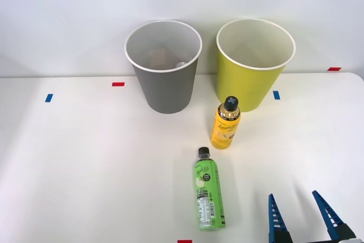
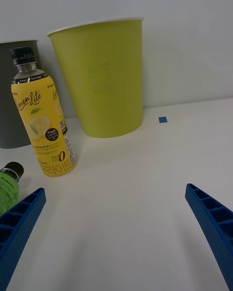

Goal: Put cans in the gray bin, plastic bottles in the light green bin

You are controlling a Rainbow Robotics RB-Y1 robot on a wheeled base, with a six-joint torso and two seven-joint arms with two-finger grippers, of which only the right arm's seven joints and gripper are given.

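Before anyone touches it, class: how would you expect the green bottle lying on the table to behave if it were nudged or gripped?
The green bottle lies on its side on the white table, so a sideways nudge would probably roll it. Its round, smooth labelled body may slip between fingers. Its green label hides how full it is, so it may be fairly heavy for its slim size. The right gripper waits open beside it.

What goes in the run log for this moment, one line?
pincer open, empty | green bottle lying on table | yellow bottle upright by lime bin | gray bin beside it
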